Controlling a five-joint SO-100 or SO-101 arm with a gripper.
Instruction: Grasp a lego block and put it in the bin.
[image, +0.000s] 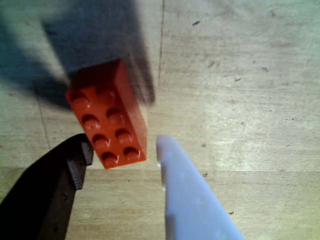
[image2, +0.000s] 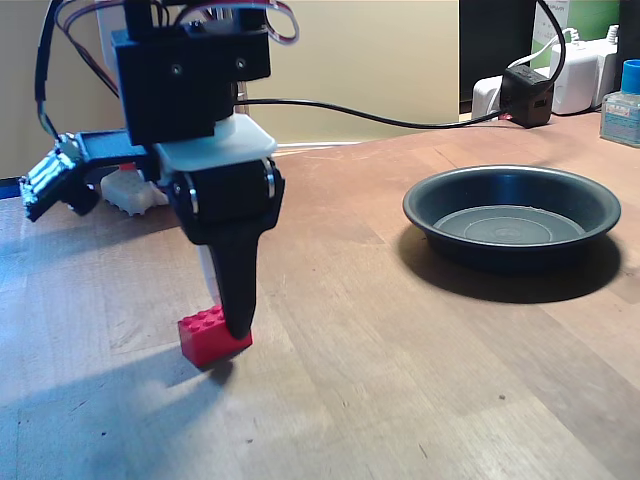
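Red hard plastic, the lego block (image: 107, 117) should be light, stiff and a little slick; its long flat sides look best for pinching. It lies studs-up on the wooden tabletop (image: 240, 100), long axis running near-to-far in the wrist view. The tool (image: 125, 145) is spread, fingers astride its near end. The bin (image2: 511, 215) sits well right.
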